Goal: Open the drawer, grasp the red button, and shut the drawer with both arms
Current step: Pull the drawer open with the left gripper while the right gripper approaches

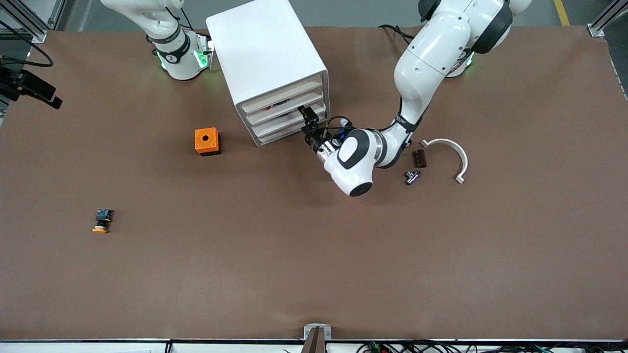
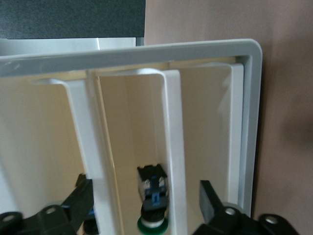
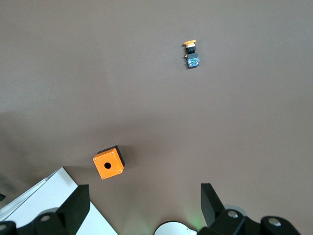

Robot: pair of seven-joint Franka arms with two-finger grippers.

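Note:
The white drawer cabinet point(image 1: 267, 59) stands toward the robots' bases, its stacked drawers point(image 1: 289, 115) about flush with its front. My left gripper point(image 1: 309, 120) is right in front of those drawers. In the left wrist view the left gripper point(image 2: 144, 182) is open, its black fingers point(image 2: 208, 196) straddling two white drawer fronts point(image 2: 173, 147). Between them lies a push-button with a green cap point(image 2: 154, 200), black body and blue rear. The red button is hidden. My right gripper point(image 3: 143, 190) hangs open and empty above the table near its arm's base, at the left edge of the front view.
An orange box with a hole point(image 1: 207, 141) sits beside the cabinet toward the right arm's end. An orange-yellow-capped button point(image 1: 102, 220) lies nearer the front camera. By the left arm lie a white curved piece point(image 1: 461, 152), a brown block point(image 1: 419, 158) and a small metal part point(image 1: 412, 176).

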